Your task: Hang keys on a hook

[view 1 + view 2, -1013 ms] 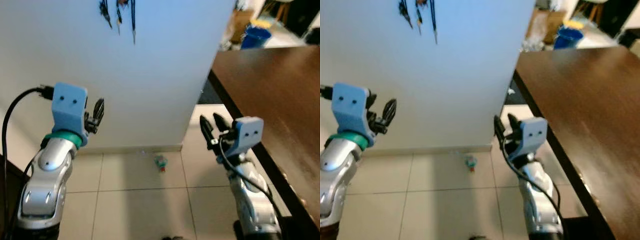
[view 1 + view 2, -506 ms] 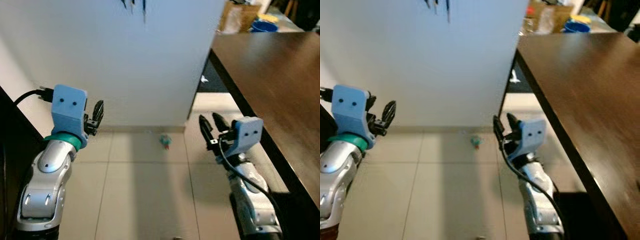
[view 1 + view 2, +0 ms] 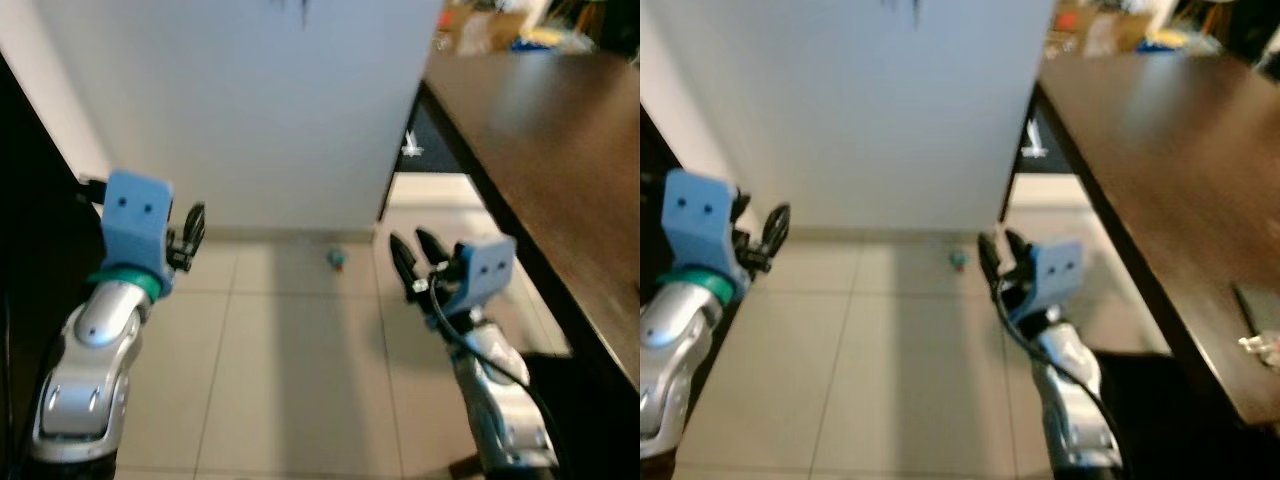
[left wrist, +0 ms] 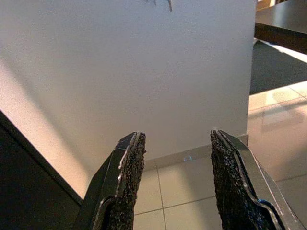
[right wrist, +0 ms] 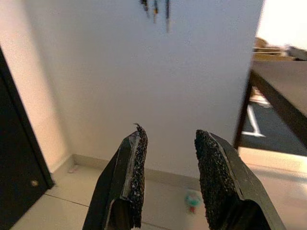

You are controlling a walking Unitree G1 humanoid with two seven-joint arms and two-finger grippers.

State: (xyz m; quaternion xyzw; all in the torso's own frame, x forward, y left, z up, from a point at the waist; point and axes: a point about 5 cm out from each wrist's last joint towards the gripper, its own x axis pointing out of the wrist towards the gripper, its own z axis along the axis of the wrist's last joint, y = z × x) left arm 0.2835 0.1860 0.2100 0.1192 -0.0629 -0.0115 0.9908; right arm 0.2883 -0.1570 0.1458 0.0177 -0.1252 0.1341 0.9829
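Note:
Several thin dark items, keys by the look of them, hang (image 5: 156, 6) high on the white wall (image 3: 250, 110); in the eye views just their tips reach past the top edge. My left gripper (image 3: 195, 222) is raised at the left, open and empty, facing the wall; its wrist view has bare wall between the fingers (image 4: 128, 182). My right gripper (image 3: 408, 242) is raised at the right beside the table, also open and empty. A small teal and red object (image 3: 336, 259) lies on the floor at the wall's foot.
A dark brown table (image 3: 540, 150) runs along my right, with a small pale object (image 3: 1258, 345) and a dark strip near its near edge. A dark door or cabinet (image 3: 30, 200) stands at my left. Beige tiled floor (image 3: 290, 370) lies ahead. Clutter sits past the wall's corner.
The whole picture has shifted: the hanging items slid to the top edge, more floor shows and the dark surface at left came into view. Both grippers hold the same open pose.

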